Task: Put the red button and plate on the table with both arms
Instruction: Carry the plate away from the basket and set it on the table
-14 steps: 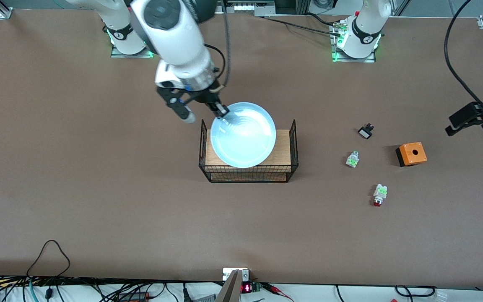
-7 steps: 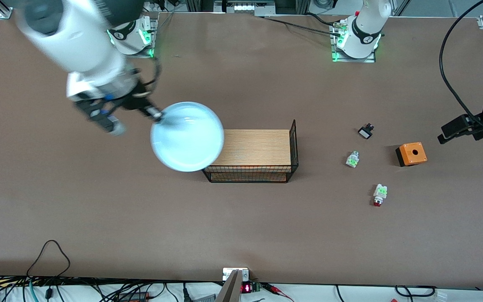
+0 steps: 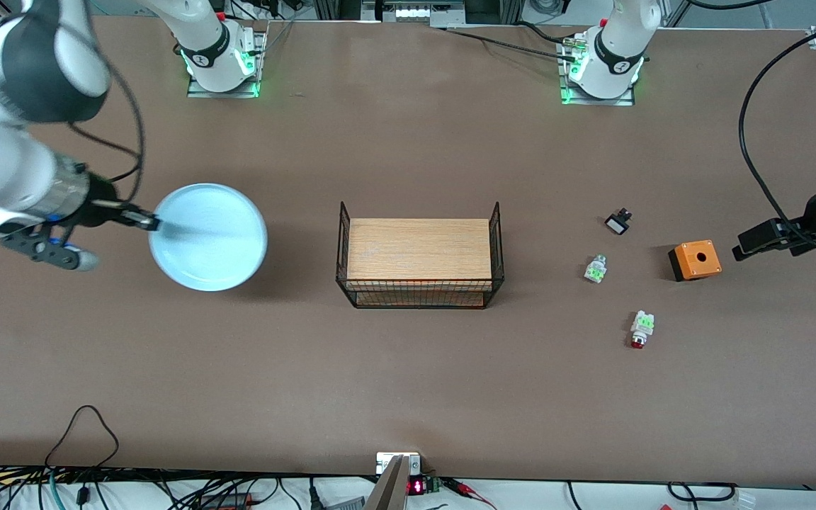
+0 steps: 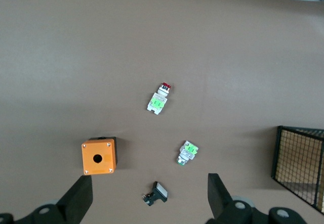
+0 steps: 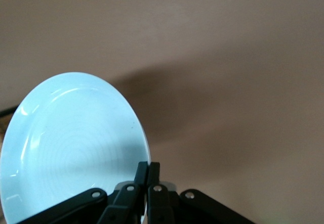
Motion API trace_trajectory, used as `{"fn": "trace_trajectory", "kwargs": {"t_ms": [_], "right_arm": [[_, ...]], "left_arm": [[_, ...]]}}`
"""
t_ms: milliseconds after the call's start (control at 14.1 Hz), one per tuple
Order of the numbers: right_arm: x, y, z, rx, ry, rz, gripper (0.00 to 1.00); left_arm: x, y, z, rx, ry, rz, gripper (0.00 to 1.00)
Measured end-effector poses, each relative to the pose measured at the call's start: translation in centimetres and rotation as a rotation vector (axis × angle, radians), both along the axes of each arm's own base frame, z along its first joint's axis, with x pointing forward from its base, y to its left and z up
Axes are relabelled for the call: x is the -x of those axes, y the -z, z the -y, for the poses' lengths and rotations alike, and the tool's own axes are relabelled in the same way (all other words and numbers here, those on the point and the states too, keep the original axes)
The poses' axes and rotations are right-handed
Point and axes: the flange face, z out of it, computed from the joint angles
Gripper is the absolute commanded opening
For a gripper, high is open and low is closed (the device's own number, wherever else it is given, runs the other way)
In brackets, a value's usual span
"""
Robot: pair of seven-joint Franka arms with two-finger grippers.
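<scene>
**Legible markings**

Little can be read. A small device (image 3: pixel 416 486) at the worktop's (image 3: pixel 408 382) edge nearest the front camera carries a red lit display; its digits cannot be made out. Each arm base (image 3: pixel 199 58) bears a dark band with a small round mark, illegible. No readable label appears on the loose parts.

My right gripper (image 3: pixel 144 222) is up in the air, fingers pinched tight together. My left gripper (image 4: pixel 147 199) hovers with fingers spread wide.
</scene>
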Motion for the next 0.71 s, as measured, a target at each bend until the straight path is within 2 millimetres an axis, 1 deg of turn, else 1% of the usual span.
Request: {"fn": "trace_trajectory", "kwargs": {"t_ms": [71, 142, 285, 427, 569, 712], "right_arm": [[0.0, 1.1, 2.4, 0.009, -0.041, -0.003, 0.0], [0.0, 2.3, 4.3, 0.014, -0.079, 0.0, 0.0], [0.3, 5.1, 7.0, 0.012, -0.117, 0.004, 0.0], [1.0, 8.4, 8.5, 0.008, -0.135, 0.006, 0.0], [2.1, 12.5, 9.4, 0.011, -0.16, 0.027, 0.0], [3.7, 16.5, 10.5, 0.016, -0.184, 0.053, 0.0]], "left_arm": [[0.0, 0.0, -0.1, -0.001, 0.02, 0.003, 1.0], [0.0, -0.1, -0.2, -0.002, 0.03, 0.006, 1.0], [0.0, -0.3, -0.4, -0.003, 0.033, 0.01, 1.0], [-0.1, -0.5, -0.4, -0.003, 0.032, 0.015, 1.0], [-0.1, -0.7, -0.7, -0.013, 0.033, 0.018, 1.0], [-0.1, -1.2, -0.8, -0.051, 0.045, 0.028, 1.0]]}}
